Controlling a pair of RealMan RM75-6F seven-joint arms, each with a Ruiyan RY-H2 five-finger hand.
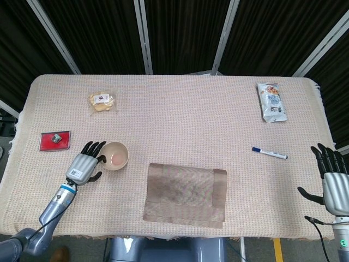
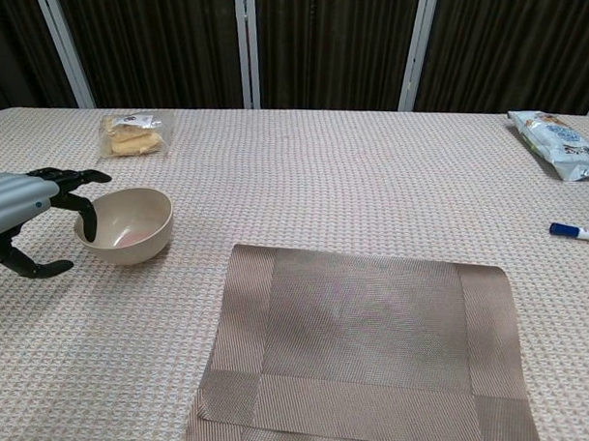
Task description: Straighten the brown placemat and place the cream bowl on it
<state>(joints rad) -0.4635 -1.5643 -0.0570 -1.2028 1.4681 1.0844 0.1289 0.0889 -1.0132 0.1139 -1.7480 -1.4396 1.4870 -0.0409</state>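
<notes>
A table [image 1: 180,117] covered in a pale woven cloth fills both views. The brown placemat [image 1: 185,195] lies at its near edge, about the middle, turned slightly askew to the table edge. A white snack bag [image 1: 271,102] sits at the far right and a clear packet of biscuits [image 1: 101,101] at the far left. The left hand [image 1: 85,166] is over the near left of the table, fingers partly closed, its fingertips right at the left rim of the cream bowl [image 1: 114,155]; whether they touch it I cannot tell. The bowl stands upright, left of the placemat and apart from it. The right hand [image 1: 331,182] is at the near right edge, fingers wide apart, empty. A red card [image 1: 55,140] lies at the left edge, and a blue-capped marker [image 1: 269,153] lies on the right.
</notes>
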